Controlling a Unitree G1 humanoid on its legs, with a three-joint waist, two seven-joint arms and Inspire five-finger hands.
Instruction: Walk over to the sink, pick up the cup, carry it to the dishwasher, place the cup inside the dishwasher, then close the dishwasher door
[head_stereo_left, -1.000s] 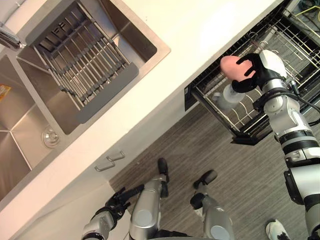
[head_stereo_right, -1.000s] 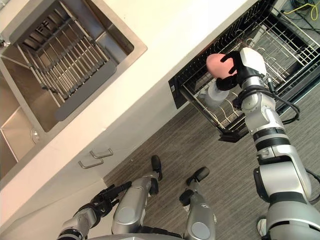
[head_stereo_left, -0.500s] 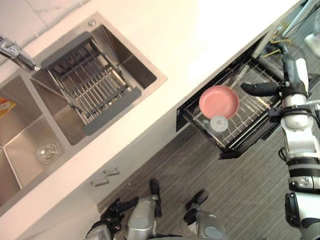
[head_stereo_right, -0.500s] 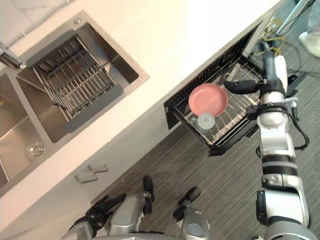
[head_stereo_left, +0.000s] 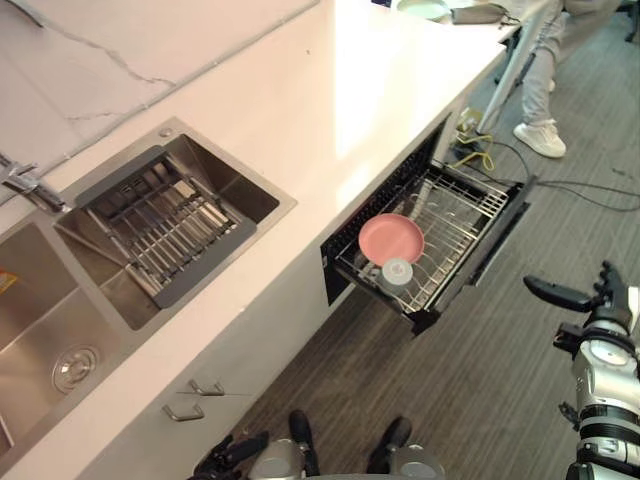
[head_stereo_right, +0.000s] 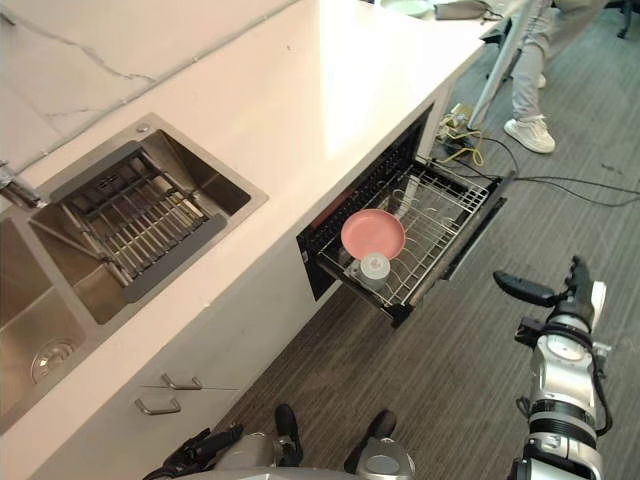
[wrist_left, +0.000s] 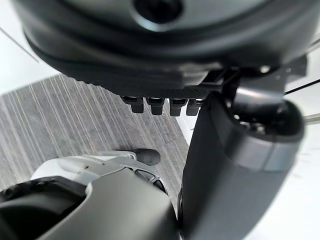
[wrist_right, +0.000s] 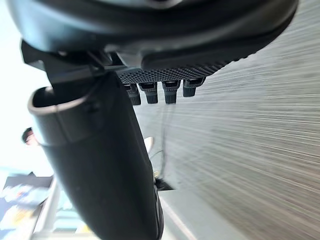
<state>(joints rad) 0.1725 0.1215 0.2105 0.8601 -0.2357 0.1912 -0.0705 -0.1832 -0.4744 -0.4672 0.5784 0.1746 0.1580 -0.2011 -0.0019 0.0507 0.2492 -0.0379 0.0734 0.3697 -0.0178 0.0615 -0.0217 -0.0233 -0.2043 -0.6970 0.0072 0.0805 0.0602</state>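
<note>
— What's the layout?
— A counter (head_stereo_left: 380, 70) with a sink (head_stereo_left: 150, 225). Below it is the dishwasher (head_stereo_left: 497, 238), open, with its rack (head_stereo_left: 455, 215) drawn out.
— The cup?
— The clear cup sits at the rack's left end, just beside a pink plate.
— The hands?
— The right hand (head_stereo_left: 603, 303) is well apart from it, over the floor (head_stereo_left: 480, 380), fingers spread and empty. The left hand (head_stereo_right: 190, 455) hangs low, fingers relaxed.

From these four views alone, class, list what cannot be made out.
Inside of the dishwasher behind the rack: hidden under the counter, both eye views.
The person at the counter's end: cut off above the legs by the top edge.
Left basin of the sink: cut off by the left edge.
</note>
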